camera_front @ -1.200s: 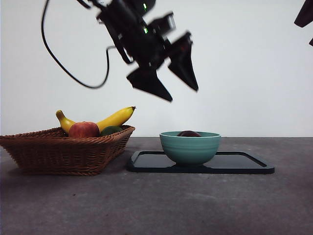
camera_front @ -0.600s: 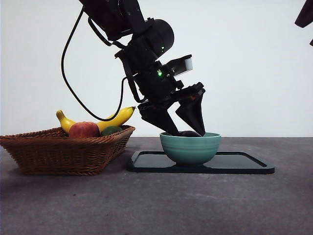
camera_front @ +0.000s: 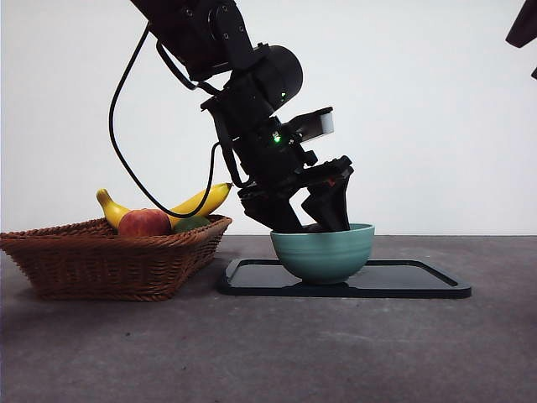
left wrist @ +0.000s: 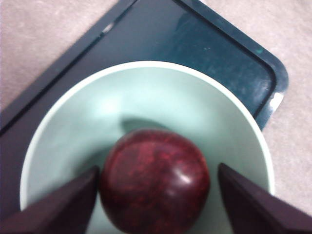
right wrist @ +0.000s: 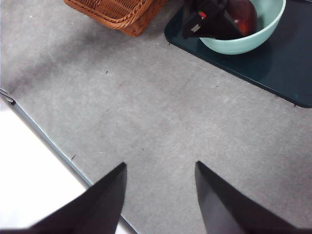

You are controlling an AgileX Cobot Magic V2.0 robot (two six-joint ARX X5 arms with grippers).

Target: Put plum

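On the left of the grey surface (camera_front: 268, 353) stands a wicker basket (camera_front: 109, 264) holding a banana (camera_front: 197, 204), a red-yellow fruit (camera_front: 143, 222) and a green fruit (camera_front: 191, 223) that is mostly hidden behind the rim. Just right of it lies a dark tray (camera_front: 411, 281) carrying a pale green bowl (camera_front: 323, 252). The left end effector (camera_front: 309, 220) reaches down into the bowl from above, its 2 jaws spread wide on either side of the plum (left wrist: 155, 181), which sits on the bowl's floor; 1 jaw looks close against the fruit, the other stands apart from it. The right end effector (right wrist: 158, 170) hangs open over bare surface, well apart from the tray, showing in the front view only as a black tip at the top right corner.
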